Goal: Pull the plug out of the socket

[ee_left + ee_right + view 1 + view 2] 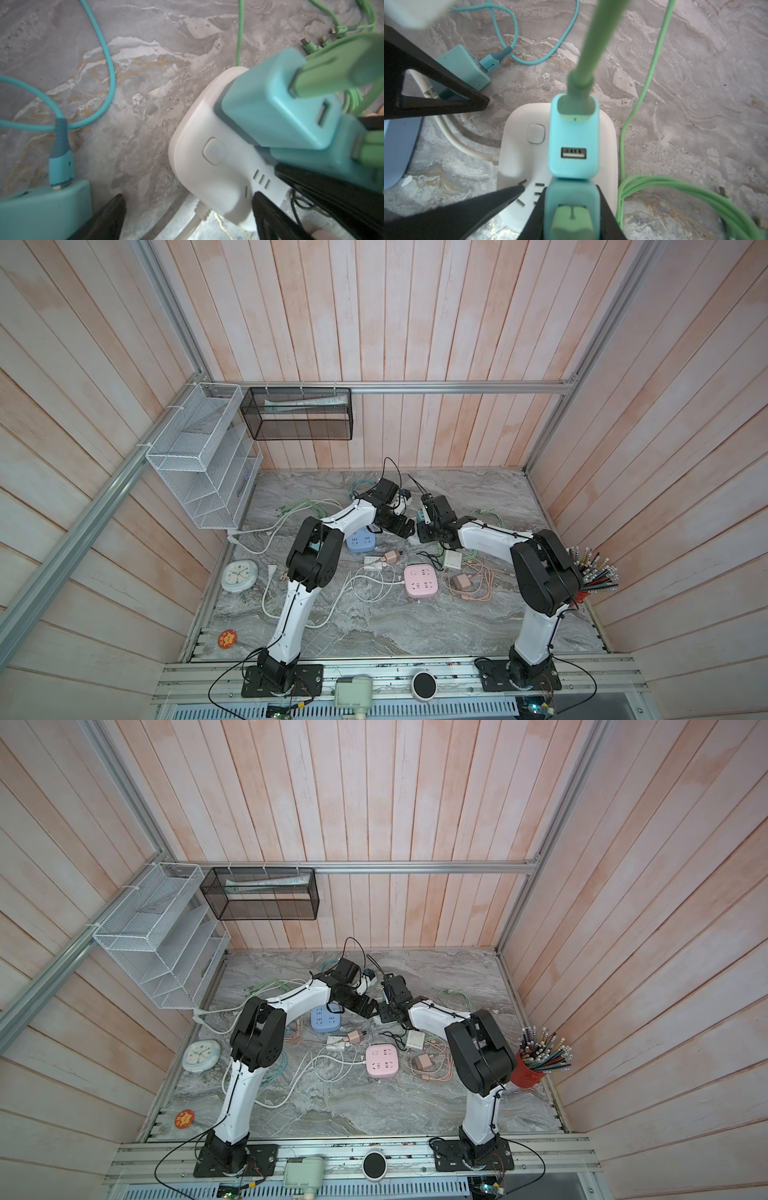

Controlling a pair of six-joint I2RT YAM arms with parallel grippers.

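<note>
Both arms elbow-bent, wrists down, meeting mid-table. R gripper (571, 199) clamps plug (571, 193). L gripper (189, 196) jaws wide, one finger (268, 214) on socket (207, 182).

I see the white socket block (517, 158) lying flat on the marble tabletop (695, 104), low in the centre of the right wrist view, with its power button (536, 133) facing up. Two teal USB charger plugs stand on it, touching each other. The far plug (574, 143) sits flush, with a green cable (600, 41) in one port and the other port empty. The near plug (571, 193), at the bottom edge, holds a green connector (572, 220).
</note>
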